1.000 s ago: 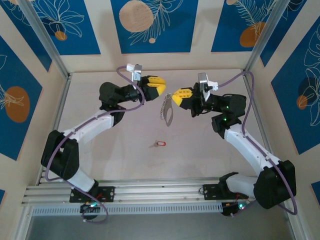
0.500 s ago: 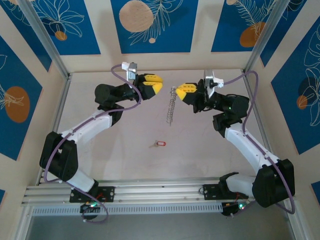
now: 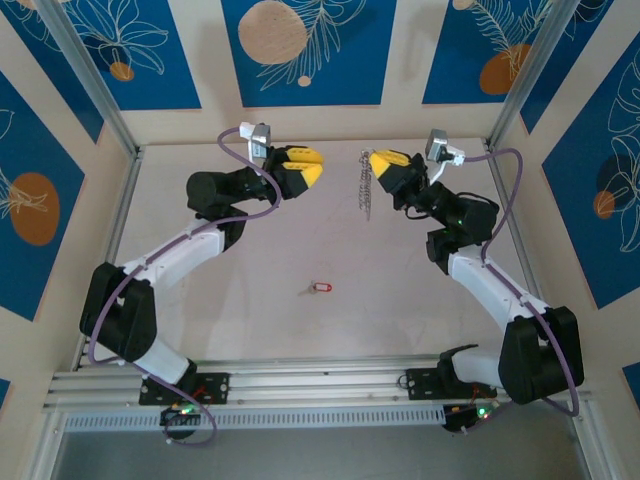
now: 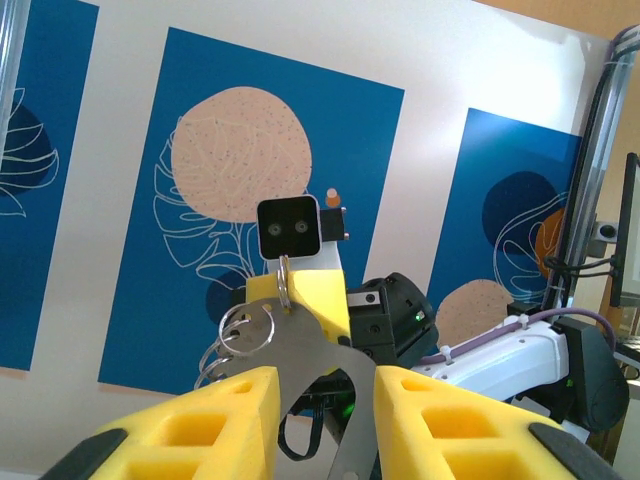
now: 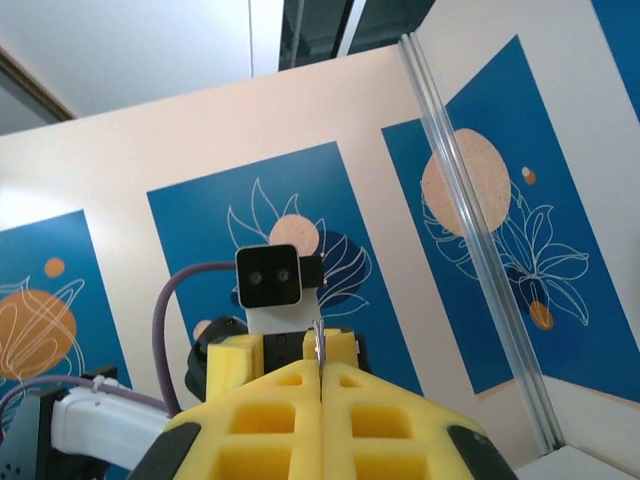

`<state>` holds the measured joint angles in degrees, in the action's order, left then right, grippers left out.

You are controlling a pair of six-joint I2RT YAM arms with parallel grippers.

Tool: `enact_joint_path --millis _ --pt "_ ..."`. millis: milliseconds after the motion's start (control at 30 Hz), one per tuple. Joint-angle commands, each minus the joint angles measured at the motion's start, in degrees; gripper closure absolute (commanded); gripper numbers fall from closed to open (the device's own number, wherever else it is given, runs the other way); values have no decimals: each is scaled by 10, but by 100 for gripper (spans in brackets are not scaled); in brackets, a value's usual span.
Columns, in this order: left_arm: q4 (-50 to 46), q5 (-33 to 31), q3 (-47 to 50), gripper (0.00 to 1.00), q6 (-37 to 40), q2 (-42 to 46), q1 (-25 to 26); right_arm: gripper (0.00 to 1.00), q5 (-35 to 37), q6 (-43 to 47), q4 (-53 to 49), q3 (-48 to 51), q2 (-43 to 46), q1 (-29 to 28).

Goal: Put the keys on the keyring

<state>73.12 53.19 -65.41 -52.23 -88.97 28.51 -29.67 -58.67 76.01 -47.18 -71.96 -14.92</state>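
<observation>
Far from keyring, keys on table

Red-headed key lying flat, grey keyring dangling

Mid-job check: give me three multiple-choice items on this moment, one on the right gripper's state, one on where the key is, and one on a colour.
1. The right gripper is:
A) wide open
B) shut on the keyring
C) shut on nothing

2. The key is:
A) threaded on the keyring
B) lying on the table between the two arms
C) held in the right gripper

3. The key's head is:
A) blue
B) green
C) red

Answers:
1 B: in the right wrist view its yellow fingers meet with a thin strip of metal pinched between them, and in the top view the keyring hangs from it.
2 B: the top view shows it flat on the table, apart from both grippers.
3 C: its head shows bright red against the pale table.
</observation>
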Motion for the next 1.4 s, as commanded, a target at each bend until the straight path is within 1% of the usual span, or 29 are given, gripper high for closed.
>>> enact_joint_path --millis 0,167,300,567,700,867,1133,1367 --pt "33 4 -16 69 -6 -5 1 100 43 -28 41 -3 2 4" --pt "28 1 -19 69 -1 -4 5 100 43 -36 41 -5 1 4" --pt "-2 -4 -25 69 16 0 10 100 43 -39 41 -4 2 2" --pt "-115 10 -65 67 86 3 27 100 30 -43 41 -3 -2 -3" --pt "-155 30 -108 63 105 -17 41 100 31 -43 41 1 -3 -4" --pt "-175 30 -146 59 115 -44 50 100 33 -41 41 6 0 -6" --pt "-188 34 -196 58 115 -88 59 100 31 -40 41 9 -1 -6" --pt "-192 40 -219 57 114 -103 63 100 30 -41 41 10 -6 -6"
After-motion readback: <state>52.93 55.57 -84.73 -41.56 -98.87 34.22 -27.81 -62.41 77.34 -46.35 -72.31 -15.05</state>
